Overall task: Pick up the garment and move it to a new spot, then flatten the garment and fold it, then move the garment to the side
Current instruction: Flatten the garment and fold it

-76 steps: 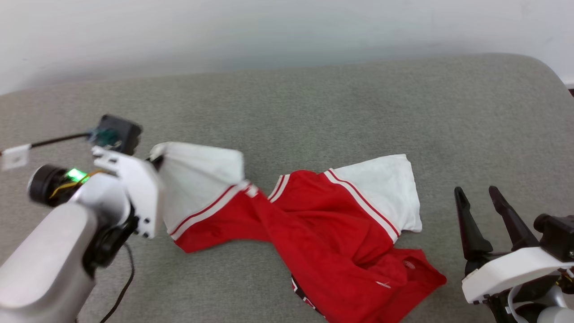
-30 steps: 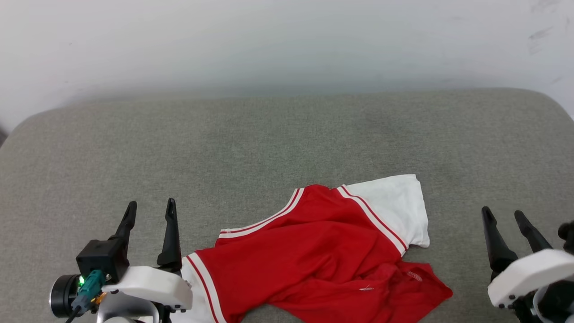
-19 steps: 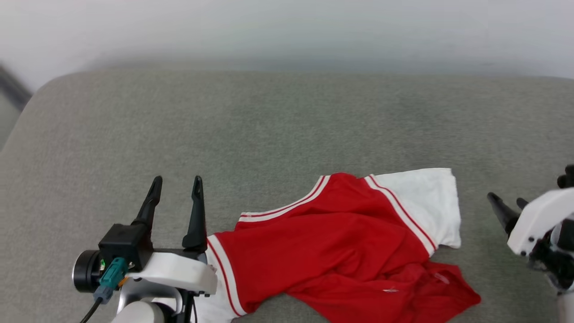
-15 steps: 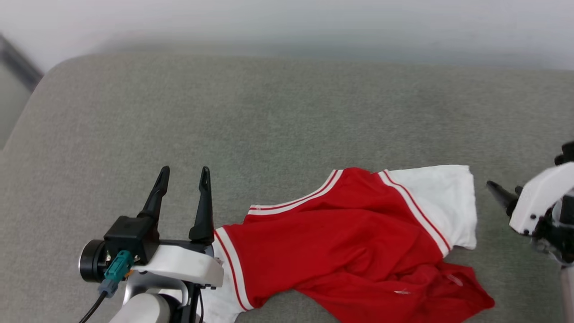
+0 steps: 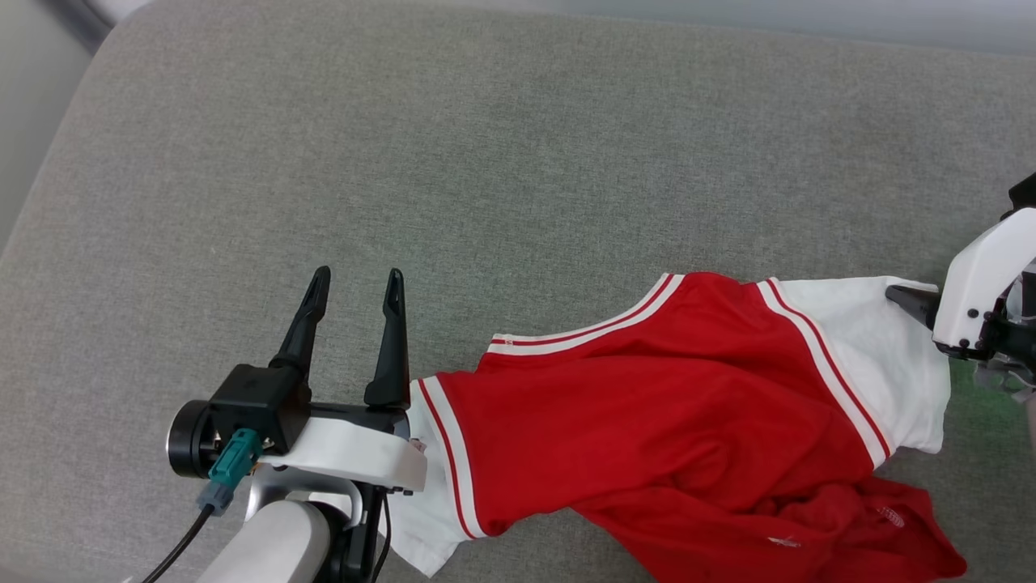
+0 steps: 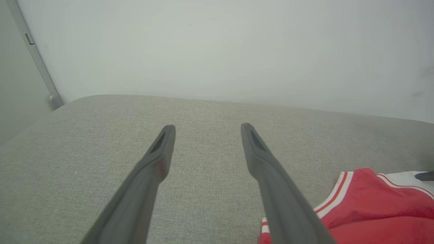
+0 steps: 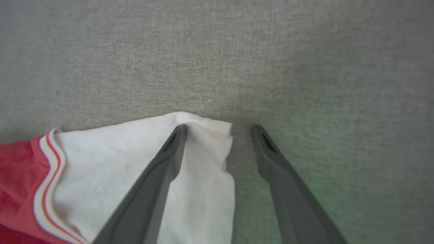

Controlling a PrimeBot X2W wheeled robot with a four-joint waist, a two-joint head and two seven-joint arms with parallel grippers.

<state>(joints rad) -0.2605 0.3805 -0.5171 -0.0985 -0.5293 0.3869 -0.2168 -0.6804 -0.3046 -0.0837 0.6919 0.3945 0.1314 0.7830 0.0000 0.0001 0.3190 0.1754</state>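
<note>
The garment (image 5: 664, 429) lies crumpled on the grey cushion, plain red side up, with red-white striped trim and white sleeves. My left gripper (image 5: 358, 275) stands open just left of the garment's left sleeve (image 5: 421, 526), nothing between its fingers; the left wrist view has this gripper (image 6: 207, 127) over bare cushion with the garment (image 6: 373, 210) at the lower right. My right gripper (image 7: 219, 127) is open and points down at the far corner of the right sleeve (image 7: 118, 162). One finger is over the white cloth, the other over the cushion. The sleeve's edge lies between them.
The grey cushion (image 5: 486, 162) stretches wide behind the garment. Its rounded left edge (image 5: 48, 162) ends beside a pale upright panel. A white wall (image 6: 217, 51) rises behind it. A black cable (image 5: 186, 542) hangs from my left wrist.
The head camera has tilted down and shifted. My left gripper let go of the left sleeve and now stands open beside it. My right gripper swung in over the right sleeve's corner.
</note>
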